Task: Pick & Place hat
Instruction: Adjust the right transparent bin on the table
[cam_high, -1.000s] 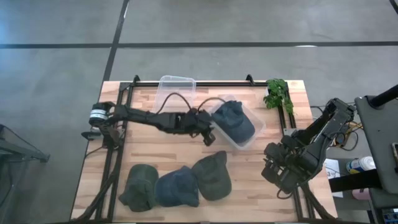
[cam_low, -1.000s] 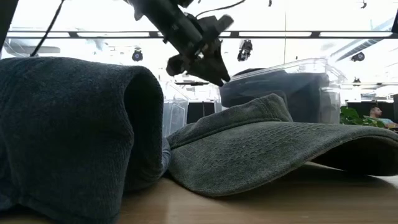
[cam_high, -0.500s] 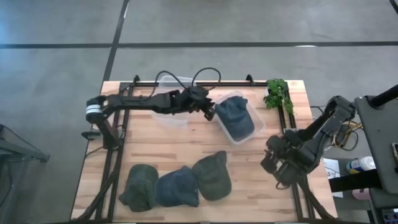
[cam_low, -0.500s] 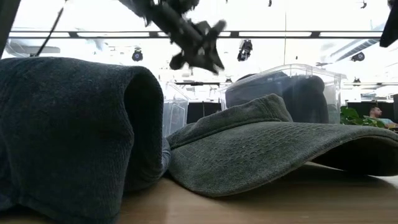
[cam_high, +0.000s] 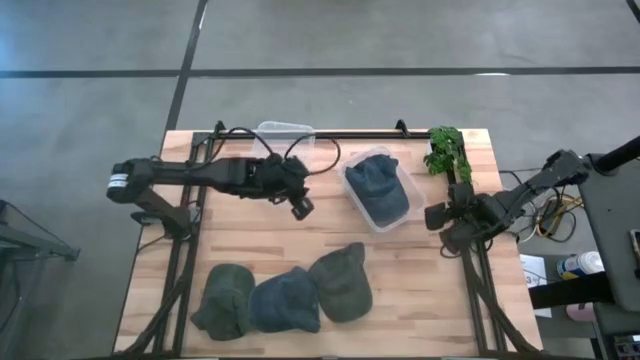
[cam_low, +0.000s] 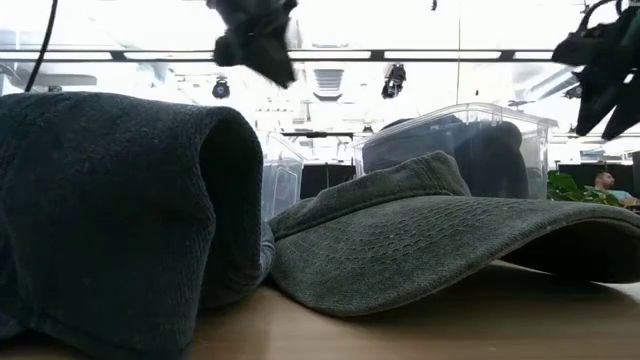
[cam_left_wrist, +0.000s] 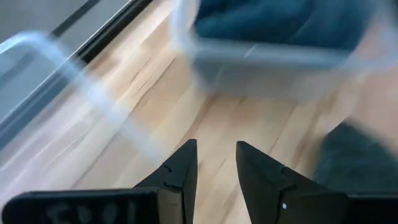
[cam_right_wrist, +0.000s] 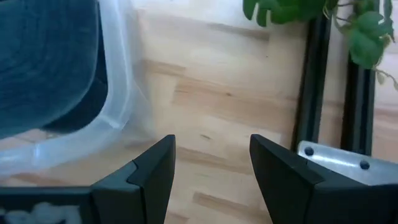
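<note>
Now left pincer (cam_high: 300, 207) withdrawn from bin (cam_high: 398, 222); hat (cam_high: 377, 187) inside

A robotics lab or test bay set in an open-plan office. The bench (cam_high: 400, 290) is a pale wood slab framed by black metal rails (cam_high: 300, 133), standing on a grey concrete floor (cam_high: 400, 40) marked with dark seams. Loose cables (cam_high: 545, 212) and equipment (cam_high: 610, 240) crowd the bench's right edge. A potted plant (cam_high: 446, 150) sits at its far right corner. The low view shows long ceiling light strips (cam_low: 440, 54) and a seated person (cam_low: 604, 182) in the background.
</note>
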